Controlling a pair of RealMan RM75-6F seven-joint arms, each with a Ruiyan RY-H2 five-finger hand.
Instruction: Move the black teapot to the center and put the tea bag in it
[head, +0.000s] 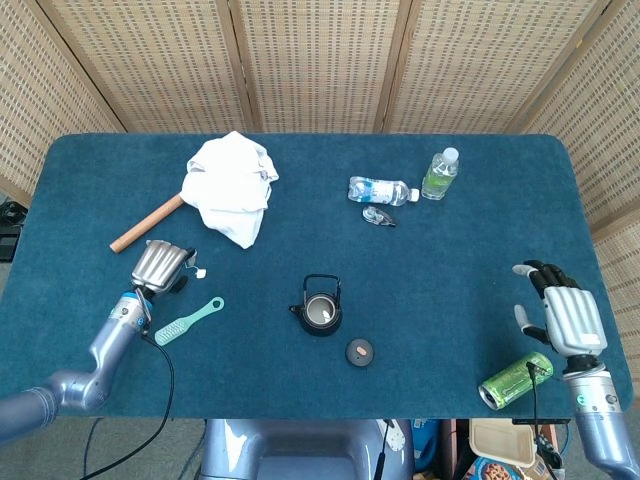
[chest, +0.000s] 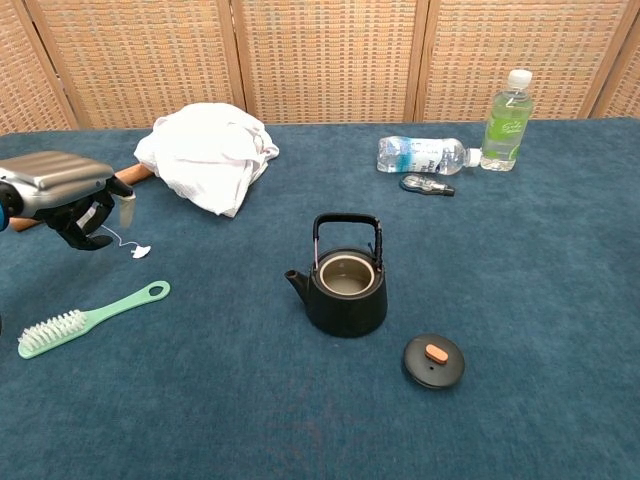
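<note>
Chest view shows the black teapot (chest: 344, 285) standing upright near the middle of the blue table (chest: 560, 300), its handle raised and its mouth uncovered; its round lid (chest: 433, 360) lies flat on the table just to the right and nearer the camera, apart from the pot. At the left edge the left robot hand (chest: 62, 195) hovers above the table with its dark fingers curled down in front of the tea bag (chest: 126, 206), not yet holding it; the bag's thin string trails down to a small white tag (chest: 141, 251) resting on the cloth. A mint-green brush (chest: 88, 319) lies on the table below that hand, and a wooden stick (head: 147, 222) runs partly under a crumpled white towel (chest: 208, 155) behind it. Farther back on the right, a clear bottle (chest: 422, 154) lies on its side beside an upright green-tinted bottle (chest: 506, 121), with a small dark object (chest: 426, 184) in front of them. Head view shows the right robot hand (head: 562, 315) at the table's right edge, fingers spread and holding nothing, just above a green can (head: 516, 379) lying on its side.
</note>
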